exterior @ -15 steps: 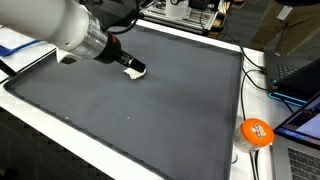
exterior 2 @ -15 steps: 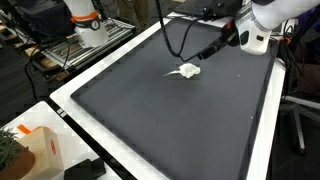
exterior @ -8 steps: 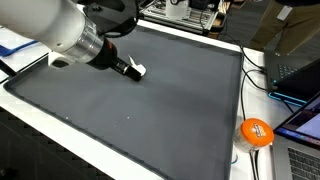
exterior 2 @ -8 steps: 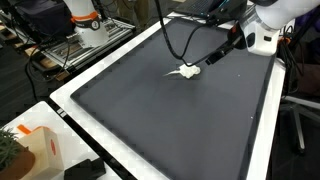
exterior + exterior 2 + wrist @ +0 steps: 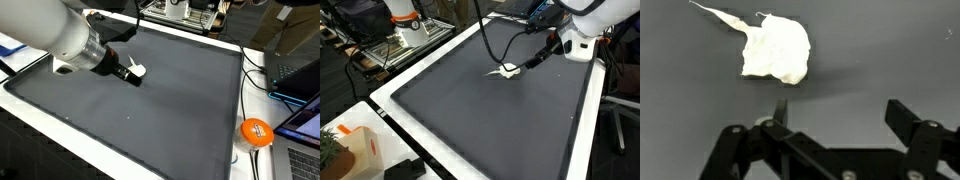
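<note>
Pincer (image 5: 838, 112), spread and empty, tilts low toward the white wad (image 5: 775, 50) lying loose just ahead on the surface (image 5: 890, 50).

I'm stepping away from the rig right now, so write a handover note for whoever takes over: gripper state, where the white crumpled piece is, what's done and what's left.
Gripper: open and empty, low over the mat.
White crumpled piece: lies loose on the dark grey mat, just ahead of the open jaws, not between them. The wrist view shows a gap between the two.
Done: the gripper is close to the piece and pointed at it.
Left: the piece is not yet gripped or lifted.
</note>
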You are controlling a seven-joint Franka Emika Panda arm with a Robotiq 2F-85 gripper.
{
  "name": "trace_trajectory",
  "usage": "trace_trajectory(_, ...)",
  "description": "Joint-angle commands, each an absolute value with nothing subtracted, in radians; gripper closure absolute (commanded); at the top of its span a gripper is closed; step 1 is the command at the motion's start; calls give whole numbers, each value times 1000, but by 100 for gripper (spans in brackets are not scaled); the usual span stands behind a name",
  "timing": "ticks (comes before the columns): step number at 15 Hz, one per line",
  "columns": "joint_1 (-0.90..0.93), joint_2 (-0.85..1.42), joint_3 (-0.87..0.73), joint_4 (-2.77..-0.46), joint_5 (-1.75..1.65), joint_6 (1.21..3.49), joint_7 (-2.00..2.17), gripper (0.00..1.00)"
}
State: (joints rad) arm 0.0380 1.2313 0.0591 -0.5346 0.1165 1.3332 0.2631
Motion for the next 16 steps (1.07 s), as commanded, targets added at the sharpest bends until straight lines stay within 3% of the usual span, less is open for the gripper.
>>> trace_trajectory(1, 38, 1260, 59, -509, 118, 1317, 277, 0)
trace_trajectory(16, 79, 1274, 15, -512, -18, 1148, 204, 0)
